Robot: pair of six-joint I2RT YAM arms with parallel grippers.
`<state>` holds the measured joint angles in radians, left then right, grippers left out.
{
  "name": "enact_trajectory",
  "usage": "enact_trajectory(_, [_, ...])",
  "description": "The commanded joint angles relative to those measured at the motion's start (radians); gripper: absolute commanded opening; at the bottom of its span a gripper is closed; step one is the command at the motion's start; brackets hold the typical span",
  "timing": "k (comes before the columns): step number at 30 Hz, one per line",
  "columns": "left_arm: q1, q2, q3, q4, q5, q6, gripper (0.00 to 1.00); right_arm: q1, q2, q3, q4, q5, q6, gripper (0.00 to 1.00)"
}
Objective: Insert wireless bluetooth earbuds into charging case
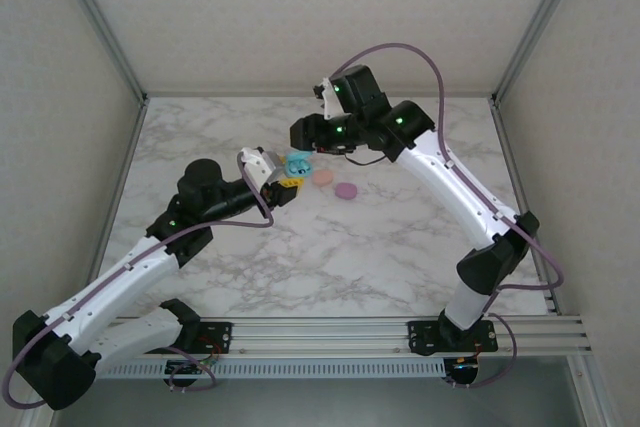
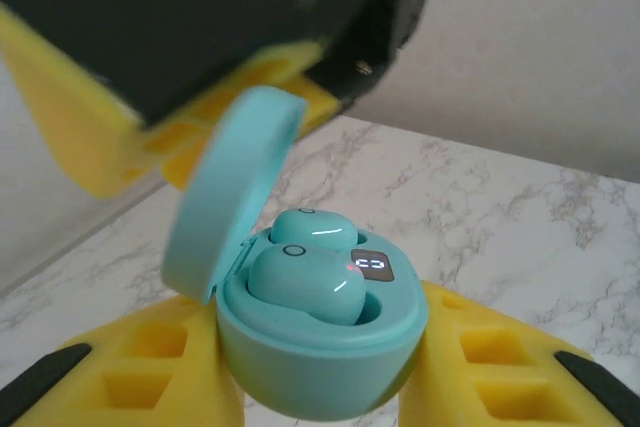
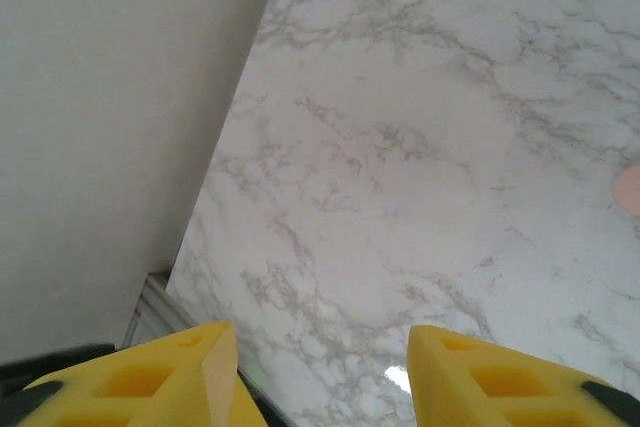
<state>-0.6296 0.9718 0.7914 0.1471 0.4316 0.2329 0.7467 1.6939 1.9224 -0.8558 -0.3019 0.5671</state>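
Observation:
My left gripper [image 2: 320, 392] is shut on a teal charging case [image 2: 320, 357], its yellow fingers [image 2: 160, 367] pressing both sides. The lid [image 2: 230, 187] stands open to the left. Two teal earbuds lie in the case's wells, one in front [image 2: 305, 282] and one behind [image 2: 310, 227], beside a small lit display [image 2: 372, 265]. From above, the case [image 1: 298, 163] is held high above the table in the left gripper [image 1: 288, 181]. My right gripper [image 1: 300, 134] hangs just behind and above it, open, with nothing between its fingers [image 3: 150, 377], over bare marble.
A closed peach-pink case [image 1: 322, 176] and a closed purple case [image 1: 346, 191] lie on the marble table [image 1: 330, 247], just right of the teal one. The right gripper's black and yellow body [image 2: 200, 67] looms close above the open lid. Walls enclose the table on three sides.

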Motion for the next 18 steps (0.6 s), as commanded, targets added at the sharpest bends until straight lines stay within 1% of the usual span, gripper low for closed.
enact_trajectory(1, [-0.007, 0.003, 0.021, 0.102, -0.025, -0.067, 0.29, 0.005, -0.104, -0.094, 0.023, -0.062, 0.001, 0.51])
enact_trajectory(4, [-0.007, 0.011, 0.011, 0.147, -0.014, -0.096, 0.29, -0.037, -0.177, -0.222, 0.133, -0.143, 0.063, 0.53])
enact_trajectory(6, [-0.007, 0.011, 0.011, 0.16, 0.005, -0.099, 0.29, -0.06, -0.217, -0.302, 0.218, -0.198, 0.119, 0.56])
enact_trajectory(10, [-0.006, 0.016, 0.028, 0.165, 0.039, -0.111, 0.3, -0.108, -0.275, -0.477, 0.508, -0.395, 0.286, 0.61])
enact_trajectory(13, [-0.007, 0.019, 0.029, 0.189, 0.041, -0.126, 0.3, -0.128, -0.278, -0.547, 0.65, -0.52, 0.417, 0.62])
enact_trajectory(16, [-0.007, 0.022, 0.034, 0.214, 0.048, -0.146, 0.3, -0.128, -0.28, -0.606, 0.814, -0.587, 0.531, 0.62])
enact_trajectory(18, [-0.007, 0.025, 0.033, 0.233, 0.039, -0.159, 0.3, -0.129, -0.273, -0.626, 0.883, -0.627, 0.592, 0.61])
